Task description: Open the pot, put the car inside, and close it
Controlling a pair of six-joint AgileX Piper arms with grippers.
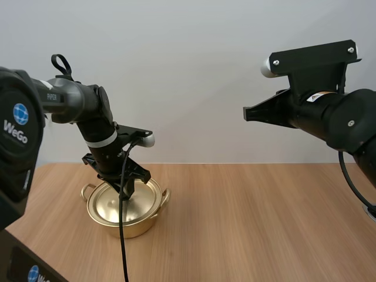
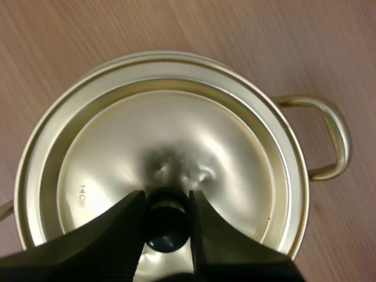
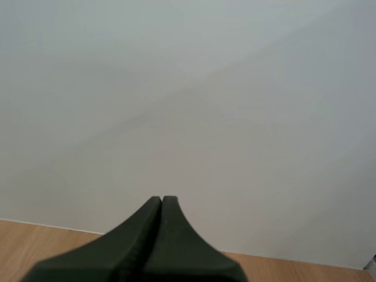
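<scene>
Wooden table (image 1: 264, 223) below both arms. On its left part, a gold pot (image 1: 126, 226) with a loop handle out at each side. Over the pot's mouth, seated level inside the rim, a gold lid (image 2: 176, 135). High above the table's right part, well apart from the pot, right gripper (image 3: 161, 202) with fingers pressed together on nothing. Down at the lid's centre, left gripper (image 2: 166, 198) opening around the black knob (image 2: 167, 223), one finger at each side.
</scene>
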